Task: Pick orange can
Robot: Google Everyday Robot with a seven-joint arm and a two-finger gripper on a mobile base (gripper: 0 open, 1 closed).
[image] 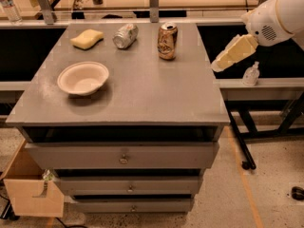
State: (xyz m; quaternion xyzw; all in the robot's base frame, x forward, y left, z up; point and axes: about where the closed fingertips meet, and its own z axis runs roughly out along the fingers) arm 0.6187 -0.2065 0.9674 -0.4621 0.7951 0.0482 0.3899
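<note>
1. The orange can stands upright on the grey tabletop, towards the far edge and right of centre.
2. Just left of it, apart from it, a dented silver can lies on its side. A yellow sponge sits further left.
3. A white bowl rests nearer, on the left half of the top, well apart from the orange can.
4. The gripper hangs in the air beyond the table's right edge, angled down and left towards the can. Nothing on the top lies between them. Whether its jaws are parted or closed I cannot tell.
5. Behind the gripper, what looks like a small clear bottle stands on a ledge.
6. A cardboard box sits on the floor, near left.
7. Count: two cans, one bowl, one sponge, three drawers under the top.
</note>
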